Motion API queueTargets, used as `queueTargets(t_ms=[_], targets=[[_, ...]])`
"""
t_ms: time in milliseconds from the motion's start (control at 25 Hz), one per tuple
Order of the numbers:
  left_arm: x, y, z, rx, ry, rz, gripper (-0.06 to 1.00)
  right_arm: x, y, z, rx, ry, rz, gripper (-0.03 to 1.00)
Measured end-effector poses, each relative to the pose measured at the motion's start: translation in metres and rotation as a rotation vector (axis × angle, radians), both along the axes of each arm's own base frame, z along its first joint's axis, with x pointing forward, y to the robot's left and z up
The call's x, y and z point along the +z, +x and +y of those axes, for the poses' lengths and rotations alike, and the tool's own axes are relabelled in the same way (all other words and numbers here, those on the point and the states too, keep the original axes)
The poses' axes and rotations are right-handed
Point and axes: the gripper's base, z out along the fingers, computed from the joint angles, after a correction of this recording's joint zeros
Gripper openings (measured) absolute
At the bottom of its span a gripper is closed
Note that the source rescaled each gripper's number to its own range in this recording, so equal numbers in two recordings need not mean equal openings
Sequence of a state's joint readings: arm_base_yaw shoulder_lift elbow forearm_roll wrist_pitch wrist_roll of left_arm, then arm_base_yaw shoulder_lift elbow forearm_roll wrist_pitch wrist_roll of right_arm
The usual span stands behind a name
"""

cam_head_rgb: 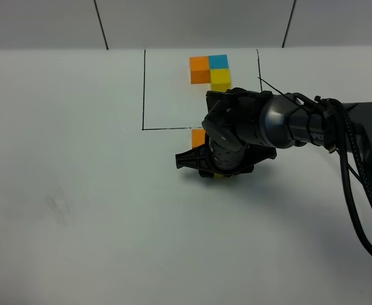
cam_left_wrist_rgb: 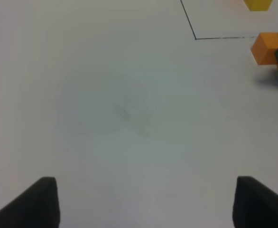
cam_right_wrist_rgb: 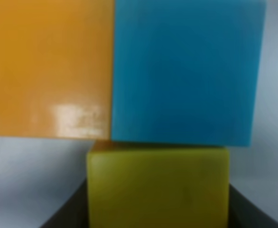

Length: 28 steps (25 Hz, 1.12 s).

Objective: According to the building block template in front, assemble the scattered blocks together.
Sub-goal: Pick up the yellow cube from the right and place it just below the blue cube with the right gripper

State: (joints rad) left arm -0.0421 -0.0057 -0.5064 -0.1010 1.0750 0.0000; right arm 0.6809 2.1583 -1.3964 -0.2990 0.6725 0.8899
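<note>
- Exterior high: template (cam_head_rgb: 210, 70) of orange, blue and yellow blocks sits at the far edge of the black-outlined square (cam_head_rgb: 143, 89). Right gripper (cam_head_rgb: 216, 166) is low over the table (cam_head_rgb: 78, 190), just outside the square's near line, covering most of the loose blocks. Orange block (cam_head_rgb: 198, 136) shows beside it, a sliver of yellow block (cam_head_rgb: 219, 176) under it.
- Left wrist: left gripper (cam_left_wrist_rgb: 143, 202) over bare table, fingers wide apart, nothing between. Orange block sits far off near the square's corner.
- Right wrist: yellow block (cam_right_wrist_rgb: 158, 187) clamped between dark fingers (cam_right_wrist_rgb: 65, 213), pressed against the blue block (cam_right_wrist_rgb: 186, 71), which sits flush beside the orange block (cam_right_wrist_rgb: 49, 66).
</note>
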Motion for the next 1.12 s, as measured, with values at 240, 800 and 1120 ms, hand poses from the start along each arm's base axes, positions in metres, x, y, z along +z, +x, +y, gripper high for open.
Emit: queueTargets(t_ms=[240,800,1120], targets=[[0.0000,0.0000,0.0000,0.000,0.000,0.000,0.70,0.0000,-0.0001,-0.0003,0.001,-0.003,0.001,0.25],[0.0000,0.0000,0.0000,0.000,0.000,0.000,0.70,-0.0002,0.0008,-0.0018,0.024,-0.030,-0.008,0.25],[0.0000,0.0000,0.0000,0.000,0.000,0.000,0.70,-0.0002,0.0007,-0.0019,0.016,-0.027,-0.007,0.25]])
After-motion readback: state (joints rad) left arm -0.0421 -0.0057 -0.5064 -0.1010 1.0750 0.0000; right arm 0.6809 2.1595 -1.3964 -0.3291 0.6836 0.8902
